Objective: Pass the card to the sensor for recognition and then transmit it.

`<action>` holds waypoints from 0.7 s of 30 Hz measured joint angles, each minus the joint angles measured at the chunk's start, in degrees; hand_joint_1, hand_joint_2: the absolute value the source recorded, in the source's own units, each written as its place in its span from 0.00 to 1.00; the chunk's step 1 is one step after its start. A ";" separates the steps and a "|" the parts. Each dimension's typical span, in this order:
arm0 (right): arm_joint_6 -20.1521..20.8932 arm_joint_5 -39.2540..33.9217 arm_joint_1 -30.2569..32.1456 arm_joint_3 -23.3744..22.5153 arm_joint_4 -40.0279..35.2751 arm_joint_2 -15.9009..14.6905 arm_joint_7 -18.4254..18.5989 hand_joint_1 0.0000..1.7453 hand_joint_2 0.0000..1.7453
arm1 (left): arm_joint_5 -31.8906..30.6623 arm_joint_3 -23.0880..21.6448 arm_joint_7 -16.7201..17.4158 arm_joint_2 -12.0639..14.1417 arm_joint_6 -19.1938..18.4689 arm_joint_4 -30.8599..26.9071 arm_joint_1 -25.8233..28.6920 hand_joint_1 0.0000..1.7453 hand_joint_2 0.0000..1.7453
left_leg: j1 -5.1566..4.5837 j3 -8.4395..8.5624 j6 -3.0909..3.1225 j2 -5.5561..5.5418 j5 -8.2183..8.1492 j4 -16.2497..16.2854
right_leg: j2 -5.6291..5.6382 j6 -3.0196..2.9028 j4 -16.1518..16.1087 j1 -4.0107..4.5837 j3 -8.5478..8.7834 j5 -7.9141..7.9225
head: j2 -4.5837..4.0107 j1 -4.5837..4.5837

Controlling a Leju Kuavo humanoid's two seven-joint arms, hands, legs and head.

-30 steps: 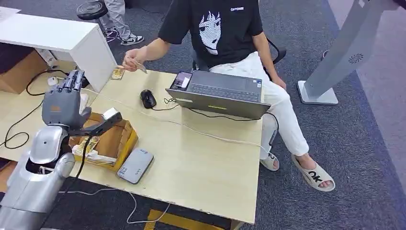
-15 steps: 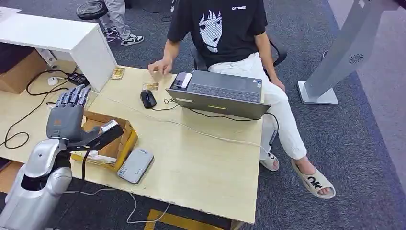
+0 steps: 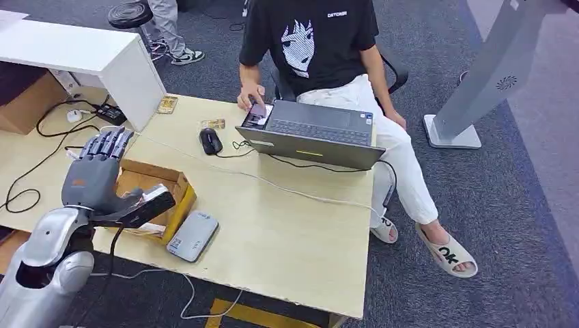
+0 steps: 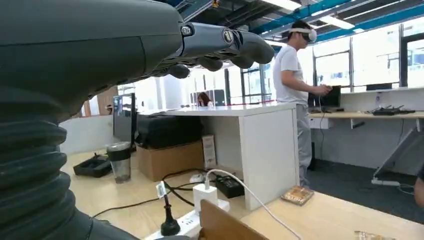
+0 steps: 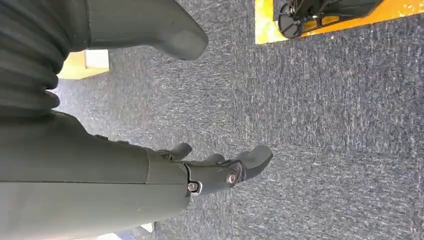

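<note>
Hovering over the cardboard box [image 3: 167, 195], left hand [image 3: 94, 174] spread wide with fingers straight and thumb stuck out sideways, holding nothing. Hanging over the carpet [image 5: 320, 125] in the right wrist view, right hand [image 5: 212, 172] loosely open, likewise carrying nothing.

Lying just beside the box at the near edge of the table [image 3: 287, 232]: the flat grey sensor [image 3: 193, 236]. Resting farther out, just beside the mouse [image 3: 211, 141], one card [image 3: 213, 124]; sitting well apart from it, close against the white cabinet [image 3: 130, 75], a second card [image 3: 167, 104]. Working at the laptop [image 3: 314, 133] on the far side, a person [image 3: 311, 48], one hand touching its corner.

Judging the step in hand as fetching a card, with nothing yet shown to the sensor. Not being able to tell whether cards are lying in the box, since the hand is covering its floor.

Doing it well: lowering straight down inside the box walls, pinching a card by its edges between thumb and a finger, lifting without scraping the cardboard, then carrying it flat and low over the sensor, avoiding the white cable trailing across the table.
</note>
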 joint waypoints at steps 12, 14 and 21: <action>0.00 -5.24 1.94 3.28 -1.66 0.04 1.40 0.00 1.00 | 7.96 0.00 0.31 6.01 -7.85 -5.22 5.14 0.00 1.00 | 0.01 -0.06 -0.02 0.04 -0.04 -0.02 | 0.03 -0.01 0.00 0.01 -0.05 -0.02 | 0.00 -0.02; 0.00 -5.20 1.93 3.26 -1.66 0.04 1.03 0.00 1.00 | 9.04 0.04 0.66 6.90 -9.15 -5.53 6.09 0.00 1.00 | 0.01 -0.06 -0.02 0.04 -0.04 -0.02 | 0.02 -0.01 0.00 0.01 -0.05 -0.02 | 0.00 -0.02; 0.00 -3.67 1.89 3.04 -1.57 0.07 -0.66 0.00 1.00 | 8.56 0.11 2.06 9.09 -11.17 -5.66 10.11 0.00 1.00 | 0.00 -0.07 -0.02 0.02 -0.04 -0.02 | 0.00 0.00 0.00 0.00 -0.04 -0.02 | 0.00 0.00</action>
